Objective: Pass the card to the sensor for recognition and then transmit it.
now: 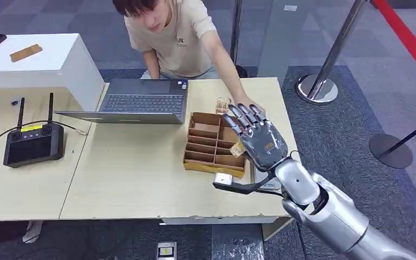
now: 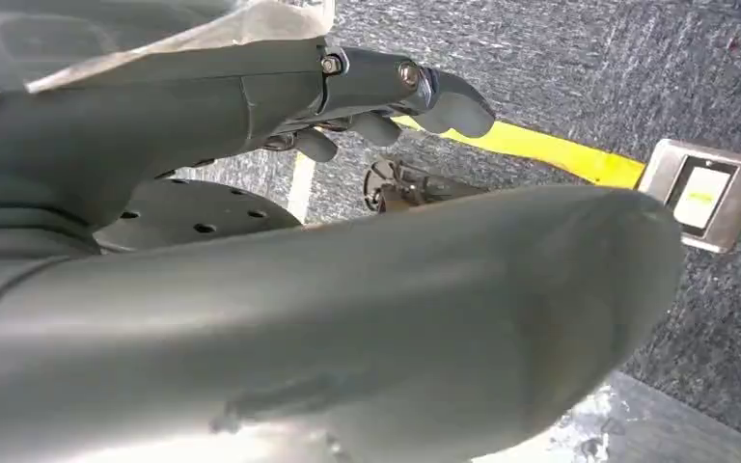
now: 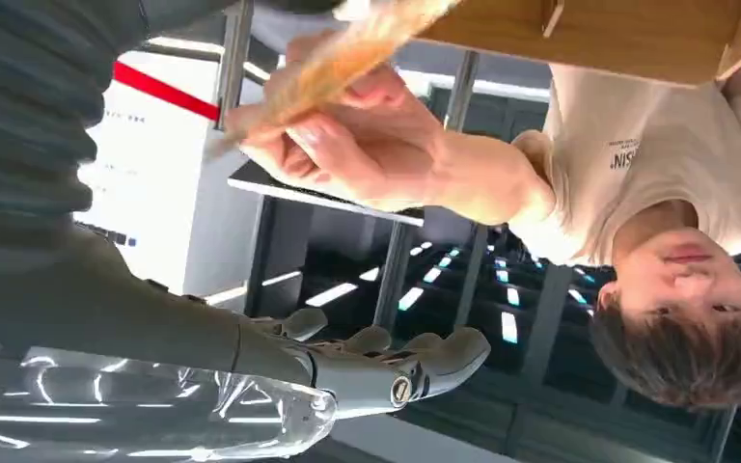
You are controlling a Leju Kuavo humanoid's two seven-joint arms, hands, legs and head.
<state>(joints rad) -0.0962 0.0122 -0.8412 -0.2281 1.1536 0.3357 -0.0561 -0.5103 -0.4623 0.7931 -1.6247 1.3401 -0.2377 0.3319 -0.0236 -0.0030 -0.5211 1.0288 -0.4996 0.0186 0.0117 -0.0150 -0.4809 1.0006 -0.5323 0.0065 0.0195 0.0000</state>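
The right hand [image 1: 260, 138] is raised palm-forward over the right end of the light wooden table [image 1: 141, 179], its silver arm coming in from the lower right. Its fingers [image 1: 244, 116] are spread and nearly straight, and nothing sits between them (the right wrist view agrees: the fingertips [image 3: 444, 357] reach out into open air). The left hand [image 2: 386, 92] hangs low over dark carpet, the fingers loosely curled and apart with nothing in them; beyond them run a yellow floor line [image 2: 531, 149] and a small metal floor plate [image 2: 704, 193].

Just beneath the right wrist, at the table's near edge, lies a small flat grey device with a pale top [image 1: 225, 179]; whether this is the sensor I cannot tell. To the left of it stands a brown cardboard box [image 1: 214, 143] split into compartments, partly hidden by the raised palm.

Past the box, a person's hand [image 1: 247, 106] reaches across the table to just behind the robot's fingers. In the right wrist view that person's hand [image 3: 347, 135] pinches a thin, tan, card-like piece [image 3: 347, 53] by its edge, close to the box; I take it for the card, though blur leaves that unsure.

Farther back sit an open laptop [image 1: 141, 100], a black controller with two antennas [image 1: 32, 142] to the left, and a white cabinet [image 1: 38, 65].
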